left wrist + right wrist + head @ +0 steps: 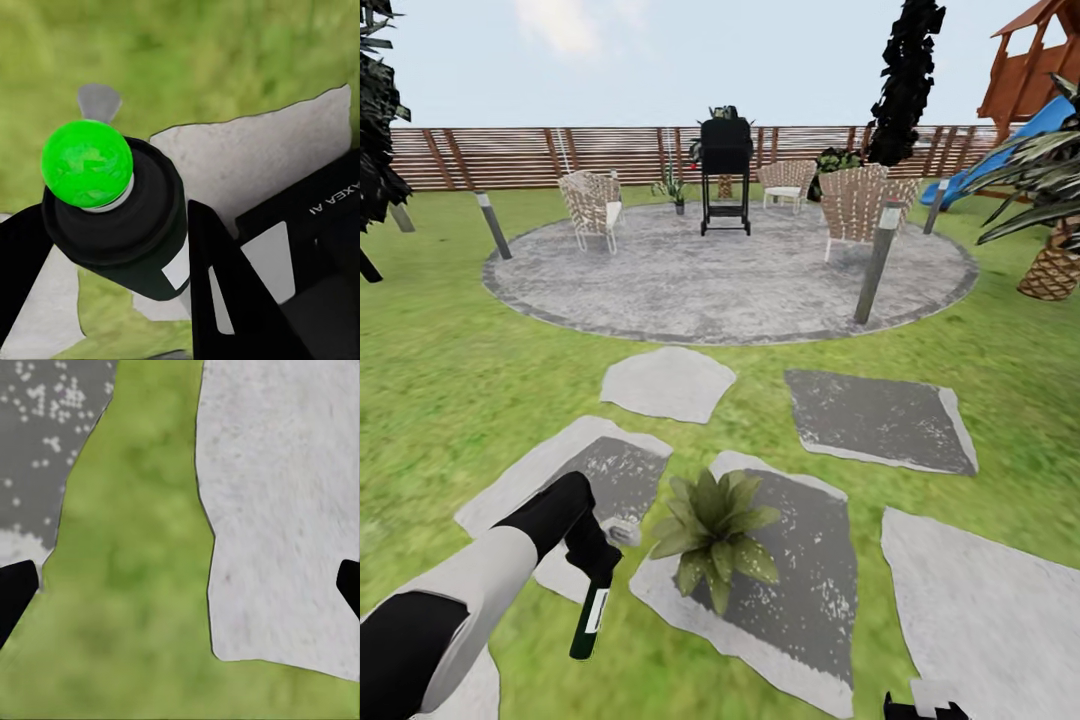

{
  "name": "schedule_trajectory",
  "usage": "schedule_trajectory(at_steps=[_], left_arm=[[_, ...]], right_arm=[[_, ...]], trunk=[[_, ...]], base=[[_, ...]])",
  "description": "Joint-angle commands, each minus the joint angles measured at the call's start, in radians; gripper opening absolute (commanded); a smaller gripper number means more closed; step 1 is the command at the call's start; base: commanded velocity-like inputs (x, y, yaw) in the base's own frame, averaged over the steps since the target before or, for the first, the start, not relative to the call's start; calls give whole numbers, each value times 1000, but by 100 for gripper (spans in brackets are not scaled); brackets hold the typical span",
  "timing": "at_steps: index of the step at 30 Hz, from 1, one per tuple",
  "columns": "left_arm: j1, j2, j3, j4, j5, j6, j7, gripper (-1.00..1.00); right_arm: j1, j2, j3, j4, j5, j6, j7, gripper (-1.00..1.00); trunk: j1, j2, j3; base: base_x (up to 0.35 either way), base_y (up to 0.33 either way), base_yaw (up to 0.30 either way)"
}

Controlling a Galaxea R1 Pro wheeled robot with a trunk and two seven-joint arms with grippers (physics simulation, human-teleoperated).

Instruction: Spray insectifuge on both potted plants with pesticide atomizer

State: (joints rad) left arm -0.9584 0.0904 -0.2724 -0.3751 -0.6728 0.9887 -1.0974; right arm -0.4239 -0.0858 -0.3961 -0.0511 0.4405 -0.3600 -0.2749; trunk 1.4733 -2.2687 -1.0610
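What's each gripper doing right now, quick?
Left gripper: shut on the pesticide atomizer, beside the potted plant.
Right gripper: open, holding nothing, over grass and a stepping stone.

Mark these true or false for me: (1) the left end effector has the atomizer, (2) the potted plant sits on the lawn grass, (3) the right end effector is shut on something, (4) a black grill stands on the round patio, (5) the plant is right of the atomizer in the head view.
1. True: the left end effector is shut on the pesticide atomizer.
2. False: the potted plant sits on a grey stepping stone.
3. False: the right end effector is open over grass and stone, holding nothing.
4. True: the black grill stands on the round patio.
5. True.
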Motion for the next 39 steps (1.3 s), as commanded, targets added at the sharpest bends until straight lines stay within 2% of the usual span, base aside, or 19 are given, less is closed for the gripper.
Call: schedule_trajectory(at_steps=[1,7,11,19,24,39], left_arm=[[2,1,-1,-2,-9,5,-10,-100],[11,13,-2,12,-11,0,-6,-100],[61,9,-5,-1,-11,-13,-4,-100],[72,14,-7,-1,-11,-16,-4,-100],[72,15,-5,1,-11,-15,-4,-100],[72,7,-7,-2,-11,-15,-2,-100]], right_arm=[[-1,0,-7,1,11,-4,-4,100],[-1,0,-7,1,10,-4,-4,100],[-1,0,-8,0,10,-4,-4,100],[-1,0,-8,0,9,-4,-4,100],[-1,0,-7,0,10,-4,-4,100],[-1,1,-8,0,9,-2,-4,100]], trunk=[[0,0,-1],[0,0,-1],[0,0,-1],[0,0,-1],[0,0,-1],[0,0,-1]], base=[[237,262,-82],[138,129,-258],[11,9,-296],[-48,43,-166],[-152,241,-100],[23,316,-292]])
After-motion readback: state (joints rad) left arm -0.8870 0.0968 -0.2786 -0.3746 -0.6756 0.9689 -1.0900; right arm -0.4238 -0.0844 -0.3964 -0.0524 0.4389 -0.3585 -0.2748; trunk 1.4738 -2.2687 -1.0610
